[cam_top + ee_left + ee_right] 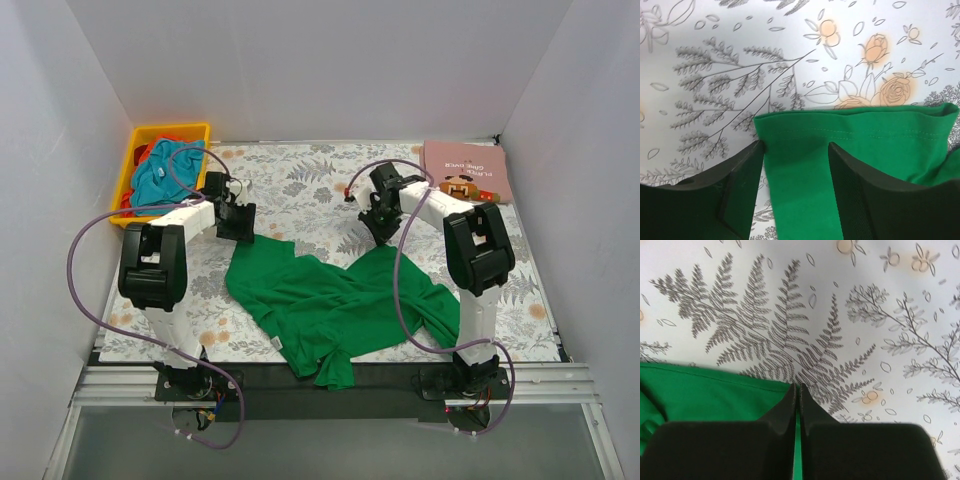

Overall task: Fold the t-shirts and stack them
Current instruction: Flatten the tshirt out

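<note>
Under both grippers: the floral table cover (300,175) lies flat, and is bare just ahead of each set of fingertips
Behind and between the grippers: the green t-shirt (330,305) lies rumpled, one far corner running up to each tool, the bulk heaped back toward the arm bases
Out past the left gripper's left side: a yellow bin (205,128) holds a teal t-shirt (175,175) with a red t-shirt (146,150) tucked at its edge
Beyond the right gripper, to its right: the pink t-shirt (467,172) lies folded flat, print up
Risk, left side: the stitched hem sits loose between the spread fingers, so a lift begun before they close would likely leave that corner behind and skew the shirt
Risk, right side: the bite looks thin, right at the cloth's edge, so a pull against the heaped bulk could slip it free
Left arm: reached forward, wrist tipped down, left gripper (237,222) low over the hem with jaws apart and straddling the cloth, not pinching it
Right arm: elbow raised, forearm angled in and down, right gripper (378,232) with fingers (785,410) pressed together, a sliver of green showing between them, so judged to be pinching the green t-shirt's edge
</note>
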